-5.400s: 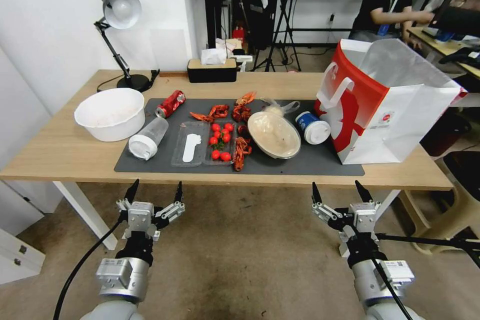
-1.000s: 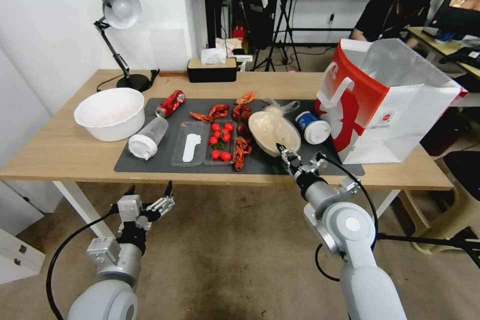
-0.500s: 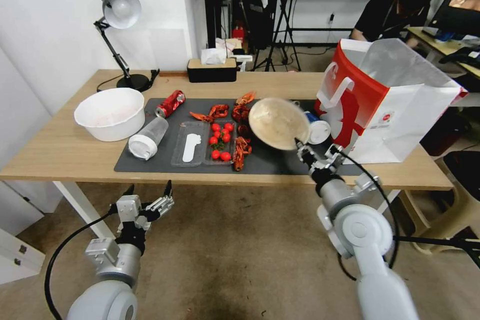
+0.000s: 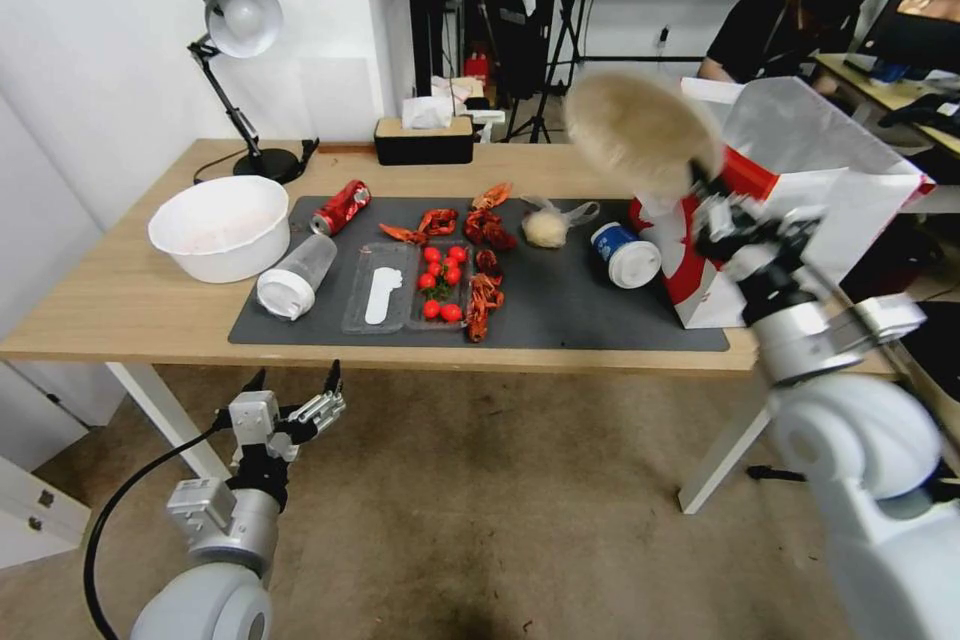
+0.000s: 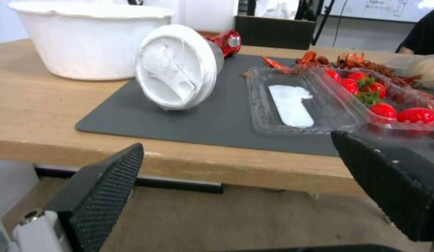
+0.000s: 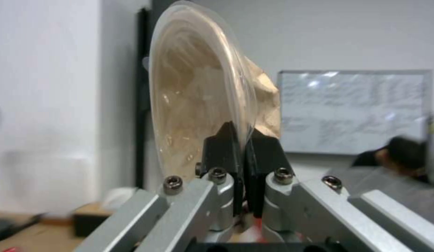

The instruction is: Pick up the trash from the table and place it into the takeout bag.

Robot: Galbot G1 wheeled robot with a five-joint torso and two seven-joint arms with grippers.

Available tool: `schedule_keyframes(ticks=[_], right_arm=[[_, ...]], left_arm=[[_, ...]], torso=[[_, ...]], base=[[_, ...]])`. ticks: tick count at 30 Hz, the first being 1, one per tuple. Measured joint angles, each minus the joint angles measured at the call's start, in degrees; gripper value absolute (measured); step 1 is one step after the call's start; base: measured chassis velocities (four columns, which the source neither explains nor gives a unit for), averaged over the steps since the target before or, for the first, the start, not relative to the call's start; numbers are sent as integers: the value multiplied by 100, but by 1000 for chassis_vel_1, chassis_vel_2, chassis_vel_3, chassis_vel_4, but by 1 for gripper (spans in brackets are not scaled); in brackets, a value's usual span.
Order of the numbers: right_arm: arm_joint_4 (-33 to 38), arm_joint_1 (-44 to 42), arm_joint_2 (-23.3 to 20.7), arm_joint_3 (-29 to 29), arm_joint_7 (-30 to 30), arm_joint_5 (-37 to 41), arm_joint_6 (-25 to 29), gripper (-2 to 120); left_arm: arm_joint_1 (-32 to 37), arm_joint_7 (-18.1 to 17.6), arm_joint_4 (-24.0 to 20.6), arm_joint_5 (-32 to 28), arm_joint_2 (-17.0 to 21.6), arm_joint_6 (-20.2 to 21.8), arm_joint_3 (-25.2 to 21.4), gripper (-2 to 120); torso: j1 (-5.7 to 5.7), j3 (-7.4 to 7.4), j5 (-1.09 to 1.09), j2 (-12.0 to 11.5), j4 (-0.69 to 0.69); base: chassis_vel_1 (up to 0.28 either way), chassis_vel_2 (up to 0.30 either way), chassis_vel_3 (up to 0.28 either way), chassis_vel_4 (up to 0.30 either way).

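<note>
My right gripper is shut on the rim of the beige lidded bowl, holding it tilted in the air beside the open top of the red-and-white takeout bag. In the right wrist view the black fingers pinch the bowl by its edge. On the dark mat of the table lie the blue-white cup, the clear bag with a beige lump, the frosted cup and the red can. My left gripper is held open in front of the table's front edge, facing the frosted cup.
A large white basin stands at the table's left. A clear tray of cherry tomatoes and crayfish shells lie mid-mat. A desk lamp and black tissue box stand at the back. A person sits behind the bag.
My right arm has lifted the beige bowl off the mat and carried it up and to the right, next to the bag's opening. The left arm has barely moved.
</note>
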Motion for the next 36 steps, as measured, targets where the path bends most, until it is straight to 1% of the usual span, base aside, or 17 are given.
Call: schedule_keyframes(ticks=[3,9,11,13,15,17,19,21,23,24,25,26,28,29,32,33,36], right_arm=[[-2,173,-244,82,323,-7,-43,0],[-28,243,-345,117,485,-13,-70,0],[-91,349,-470,161,753,-15,-97,0],[-112,376,-499,172,818,-15,-103,0],[-199,479,-595,211,1032,-8,-132,10],[-242,521,-626,229,1111,1,-151,13],[-416,653,-705,269,1303,49,-224,23],[-469,690,-724,281,1346,76,-259,27],[-543,739,-744,298,1398,125,-318,40],[-630,779,-761,302,1487,135,-515,45],[-630,779,-761,302,1487,135,-515,45],[-724,804,-781,297,1549,132,-697,50],[-764,828,-794,286,1562,131,-763,56],[-764,828,-794,286,1562,131,-763,56],[-879,916,-812,262,1579,138,-808,74],[-879,916,-812,262,1579,138,-808,74],[-892,868,-818,246,1559,185,-818,88]], left_arm=[[21,0,-4,11,-12,-10,-3,100],[33,0,-10,13,-17,-14,-3,100],[50,0,-24,14,-33,-18,1,100],[53,0,-26,14,-36,-19,2,100],[61,0,-32,14,-47,-19,7,100],[63,0,-32,14,-52,-19,9,100],[65,0,-33,14,-64,-19,17,100],[65,0,-32,15,-67,-19,19,100],[67,0,-34,17,-73,-19,23,100],[71,-6,-45,22,-89,-19,22,100],[71,-6,-45,22,-89,-19,22,100],[86,-26,-61,29,-112,-19,12,100],[94,-34,-83,37,-125,-20,5,100],[94,-34,-83,37,-125,-20,5,100],[126,-5,-114,149,-151,-40,-6,100],[126,-5,-114,149,-151,-40,-6,100],[140,3,-135,177,-175,-66,-6,100]], torso=[[0,0,-3,0,1],[0,0,-2,0,0],[0,0,0,0,0],[0,0,0,0,0],[0,0,-1,0,0],[0,0,-2,0,0],[0,0,0,0,0],[0,0,0,0,0],[0,0,-1,0,0],[0,0,-3,0,0],[0,0,-3,0,0],[0,0,2,0,0],[0,0,0,0,-1],[0,0,0,0,-1],[0,0,-3,0,1],[0,0,-3,0,1],[0,0,-2,0,0]], base=[[0,0,0,0],[0,0,0,0],[0,0,0,0],[0,0,0,0],[0,0,0,0],[0,0,0,0],[0,0,0,0],[0,0,0,0],[0,0,0,0],[0,0,0,0],[0,0,0,0],[0,0,0,0],[0,0,0,0],[0,0,0,0],[0,0,0,0],[0,0,0,0],[0,0,0,0]])
